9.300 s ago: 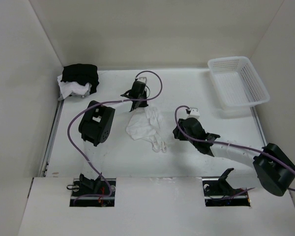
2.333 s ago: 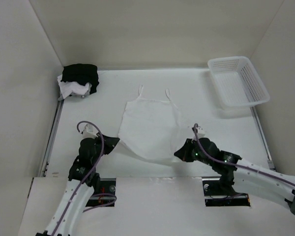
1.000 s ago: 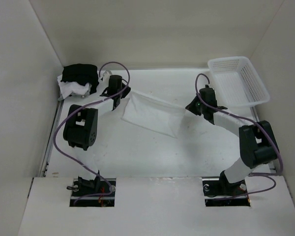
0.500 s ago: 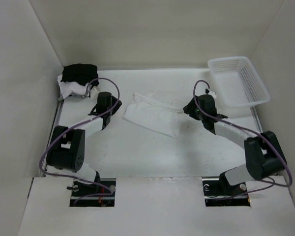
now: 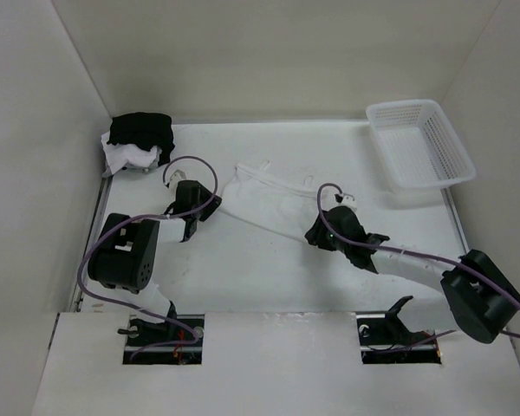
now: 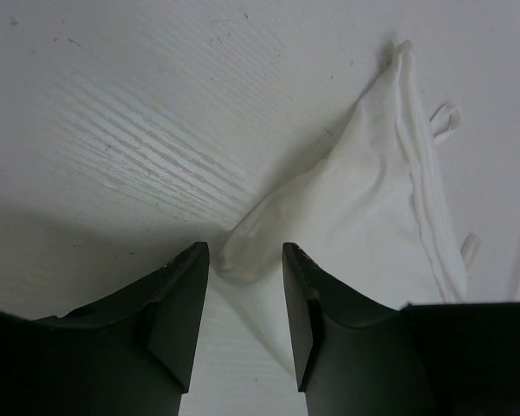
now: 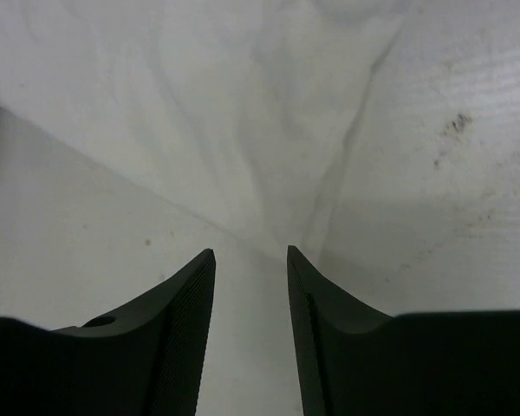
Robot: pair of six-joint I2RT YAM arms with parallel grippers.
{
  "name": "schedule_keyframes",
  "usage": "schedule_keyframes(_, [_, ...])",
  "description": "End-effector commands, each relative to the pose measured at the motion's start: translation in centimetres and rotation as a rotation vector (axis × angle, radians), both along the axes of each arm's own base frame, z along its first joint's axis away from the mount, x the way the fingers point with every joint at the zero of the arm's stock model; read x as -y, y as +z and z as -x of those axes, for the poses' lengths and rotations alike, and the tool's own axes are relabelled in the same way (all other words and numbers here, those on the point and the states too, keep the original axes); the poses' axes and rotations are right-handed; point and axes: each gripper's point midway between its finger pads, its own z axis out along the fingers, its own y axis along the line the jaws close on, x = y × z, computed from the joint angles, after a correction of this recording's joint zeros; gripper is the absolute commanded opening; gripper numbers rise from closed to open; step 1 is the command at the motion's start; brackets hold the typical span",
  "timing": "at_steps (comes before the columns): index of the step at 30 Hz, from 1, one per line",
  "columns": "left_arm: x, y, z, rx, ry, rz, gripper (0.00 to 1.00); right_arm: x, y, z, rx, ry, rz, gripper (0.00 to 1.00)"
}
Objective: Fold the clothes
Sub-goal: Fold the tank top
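Two grippers, one white top, one heap of black and white clothes, one basket, one table.

The left gripper and right gripper both stand with jaws parted and hold nothing. A second ago each pinched an edge of the white top and held it stretched above the table. Both have since let go and drawn back towards the near edge.

The top lies folded double as a slanting band between the two grippers. One corner sits just ahead of the left fingertips, and the opposite end sits just ahead of the right. Its thin straps curl at the far edge, and soft creases cross the cloth.

The heap rests well beyond the left gripper. The basket stands well beyond the right.
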Motion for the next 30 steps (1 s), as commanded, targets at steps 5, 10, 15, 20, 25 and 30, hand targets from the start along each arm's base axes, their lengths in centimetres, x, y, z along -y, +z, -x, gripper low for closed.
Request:
schedule_keyframes(5, [0.6,-1.1,0.5,-0.019,-0.048,-0.002,0.25,0.8,-2.8,0.8,-0.063,-0.065,0.033,0.46])
schedule_keyframes(10, [0.4,-1.1,0.5,-0.019,-0.037,-0.010,0.18,1.1,-3.4,0.8,-0.073,-0.089,0.041,0.46])
schedule_keyframes(15, [-0.7,-1.3,1.9,-0.046,0.000,-0.033,0.27,1.2,-3.6,0.9,-0.076,-0.089,0.040,0.46])
schedule_keyframes(20, [-1.1,-0.5,2.9,-0.020,-0.010,-0.080,0.35,1.0,-4.1,0.7,-0.089,-0.084,0.048,0.43])
schedule_keyframes(25, [0.3,-2.2,2.9,-0.073,-0.068,-0.079,0.26,1.0,-4.5,0.5,-0.099,-0.087,0.049,0.34])
schedule_keyframes(30, [-0.1,-2.4,2.7,-0.078,-0.050,-0.078,0.18,1.1,-4.6,0.7,-0.094,-0.093,0.034,0.32])
